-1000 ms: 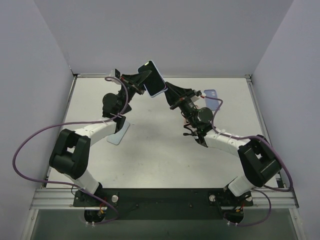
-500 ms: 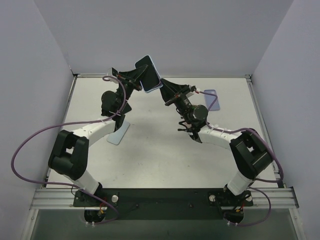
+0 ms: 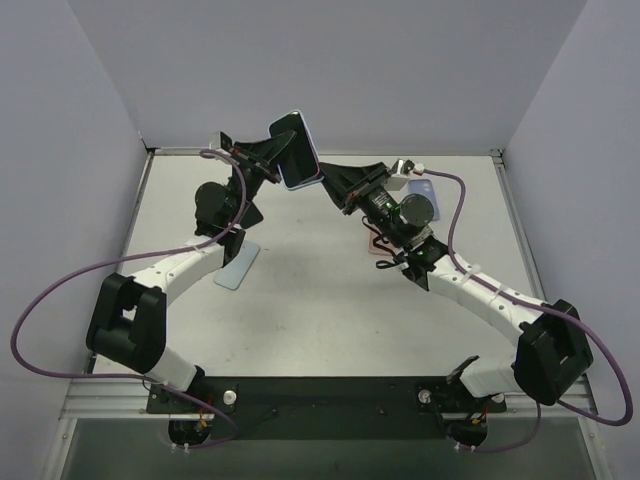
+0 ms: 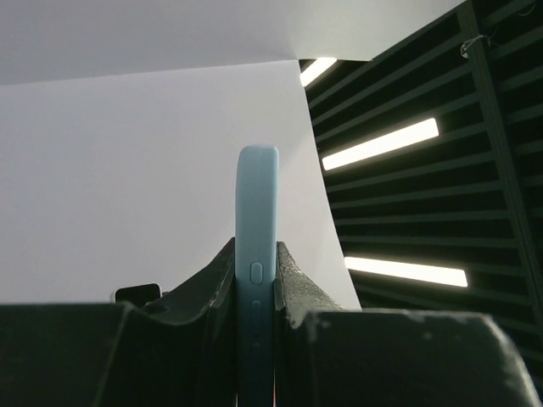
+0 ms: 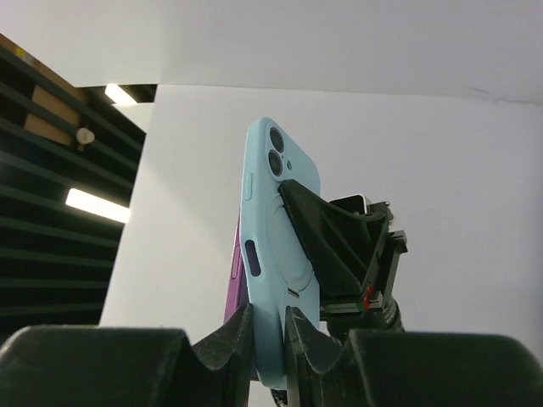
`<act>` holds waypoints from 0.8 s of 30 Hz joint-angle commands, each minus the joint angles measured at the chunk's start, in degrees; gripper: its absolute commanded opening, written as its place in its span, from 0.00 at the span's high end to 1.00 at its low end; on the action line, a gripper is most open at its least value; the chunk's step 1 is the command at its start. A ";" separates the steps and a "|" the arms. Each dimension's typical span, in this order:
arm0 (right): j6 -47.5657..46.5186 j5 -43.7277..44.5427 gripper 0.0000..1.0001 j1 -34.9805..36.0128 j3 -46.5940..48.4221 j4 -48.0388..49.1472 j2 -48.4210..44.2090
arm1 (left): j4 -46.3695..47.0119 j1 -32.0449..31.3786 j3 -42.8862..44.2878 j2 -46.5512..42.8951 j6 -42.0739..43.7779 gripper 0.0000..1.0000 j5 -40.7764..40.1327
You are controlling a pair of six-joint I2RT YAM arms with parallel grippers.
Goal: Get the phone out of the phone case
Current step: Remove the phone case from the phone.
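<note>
A light blue phone case [image 3: 311, 160] is held up in the air over the back of the table, the dark screen of the phone [image 3: 293, 150] facing up. My left gripper [image 3: 272, 160] is shut on it from the left, the case [image 4: 257, 195] edge-on between its fingers [image 4: 255, 254]. My right gripper [image 3: 336, 184] is shut on the case's lower right edge. In the right wrist view the case [image 5: 284, 220] shows its back with camera holes, and the purple phone [image 5: 235, 275] peeks out along its left side beside my right gripper [image 5: 269, 315].
A pale blue case-like object [image 3: 238, 266] lies on the table [image 3: 300, 320] under the left arm. A blue-purple phone-like item [image 3: 421, 187] lies at the back right, partly behind the right wrist. Grey walls close in the back and sides.
The held phone has shifted slightly left and up with both grippers. The right arm has stretched out, its elbow swinging toward the right front.
</note>
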 commanded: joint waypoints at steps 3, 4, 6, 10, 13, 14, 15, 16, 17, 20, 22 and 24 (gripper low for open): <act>-14.15 -3.45 1.00 3.55 -4.07 -35.77 8.84 | 15.00 -7.00 -0.04 -10.02 -2.61 1.00 6.77; -14.76 -3.28 1.00 3.55 -3.89 -36.04 9.28 | 13.86 -7.00 -0.23 -10.38 -2.17 1.00 6.68; -16.86 -4.06 1.00 3.46 -3.36 -35.26 10.24 | 13.24 -7.26 0.03 -9.94 -1.47 1.00 7.91; -19.95 -9.50 0.88 2.85 -0.82 -33.58 12.44 | 7.97 -8.84 -0.14 -9.59 0.82 1.00 10.63; -20.04 -12.49 0.72 2.06 0.41 -30.78 13.67 | 6.82 -9.63 -1.64 -10.03 2.58 1.00 11.08; -19.87 -15.37 0.68 1.71 0.77 -27.72 14.02 | 7.08 -9.63 -2.42 -9.85 2.58 1.00 11.42; -19.52 -17.32 0.66 1.36 1.12 -25.78 15.16 | 7.87 -9.63 -2.87 -9.77 2.23 1.00 11.51; -17.51 -19.08 0.65 0.57 1.04 -22.98 15.78 | 8.48 -9.55 -3.31 -9.68 1.97 1.00 11.52; -16.36 -23.36 0.61 0.39 0.95 -15.12 16.48 | 8.49 -9.11 -3.66 -9.59 1.79 1.00 11.95; -12.14 -27.35 0.61 -0.49 1.56 -5.40 18.86 | 7.00 -8.75 -3.48 -9.41 1.88 1.00 13.45; -12.22 -28.76 0.64 -0.49 2.52 -5.54 19.13 | 6.12 -8.84 -3.48 -9.68 2.84 1.00 13.62; -12.31 -29.64 0.67 -0.40 3.76 -5.37 18.95 | 5.59 -8.49 -4.01 -10.12 3.55 1.00 13.63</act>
